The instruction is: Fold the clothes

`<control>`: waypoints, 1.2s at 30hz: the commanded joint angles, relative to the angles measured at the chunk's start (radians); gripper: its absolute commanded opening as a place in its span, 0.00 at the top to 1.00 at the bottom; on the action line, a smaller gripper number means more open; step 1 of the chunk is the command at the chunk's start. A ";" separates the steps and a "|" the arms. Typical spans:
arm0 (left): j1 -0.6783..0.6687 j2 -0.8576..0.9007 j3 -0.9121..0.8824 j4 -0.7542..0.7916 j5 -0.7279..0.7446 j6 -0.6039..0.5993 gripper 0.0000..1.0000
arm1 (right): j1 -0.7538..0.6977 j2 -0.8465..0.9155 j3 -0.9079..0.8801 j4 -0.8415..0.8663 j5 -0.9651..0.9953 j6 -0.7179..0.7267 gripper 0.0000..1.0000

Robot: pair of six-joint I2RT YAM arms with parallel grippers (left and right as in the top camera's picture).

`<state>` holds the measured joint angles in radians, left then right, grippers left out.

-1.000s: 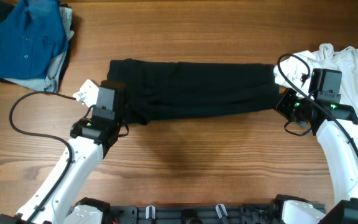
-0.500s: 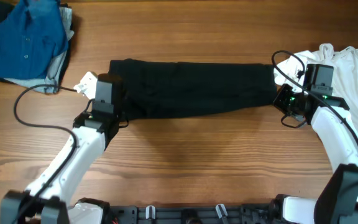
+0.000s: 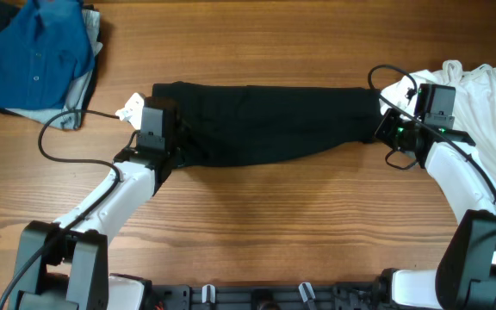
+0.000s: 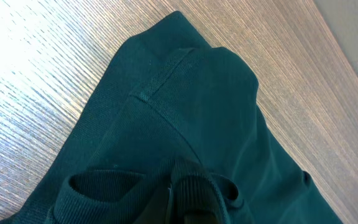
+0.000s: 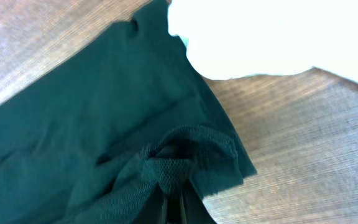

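Note:
The black T-shirt (image 3: 269, 120) lies folded into a long band across the middle of the table. My left gripper (image 3: 166, 142) is shut on its left end; the left wrist view shows ribbed collar fabric (image 4: 188, 186) pinched in the jaws. My right gripper (image 3: 386, 129) is shut on its right end; the right wrist view shows bunched fabric (image 5: 176, 165) between the jaws. The white T-shirt (image 3: 489, 99) lies crumpled at the right edge, right behind my right gripper, and also shows in the right wrist view (image 5: 260, 31).
A pile of blue and grey clothes (image 3: 37, 56) lies at the far left corner. Cables loop from both wrists over the wooden table (image 3: 257, 224).
Both grippers have moved away from me, toward the far side, lowering the ends of the black T-shirt. The band is about as wide as before.

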<state>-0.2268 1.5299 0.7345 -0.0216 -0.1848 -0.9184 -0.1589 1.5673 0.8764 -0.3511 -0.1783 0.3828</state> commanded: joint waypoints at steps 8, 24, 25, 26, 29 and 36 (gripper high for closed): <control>0.009 0.006 0.018 0.003 -0.011 0.051 0.96 | 0.014 0.099 -0.001 0.063 0.019 -0.024 0.96; 0.009 0.060 0.018 0.003 -0.051 0.051 0.96 | 0.045 0.229 -0.001 0.157 0.023 -0.012 0.96; 0.009 0.071 0.018 0.004 -0.051 0.051 0.96 | 0.045 0.229 -0.001 0.157 0.022 -0.013 0.96; 0.009 0.090 0.018 0.005 -0.051 0.051 0.96 | 0.045 0.229 -0.001 0.157 0.023 -0.013 0.96; 0.009 0.127 0.018 0.008 -0.047 0.047 0.96 | 0.045 0.229 -0.001 0.155 0.023 -0.014 0.96; 0.009 0.139 0.018 0.011 -0.040 0.048 0.96 | 0.045 0.229 0.013 0.144 0.022 -0.012 0.96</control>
<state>-0.2268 1.6604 0.7364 -0.0162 -0.2119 -0.8913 -0.1230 1.7599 0.8768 -0.1955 -0.1745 0.3725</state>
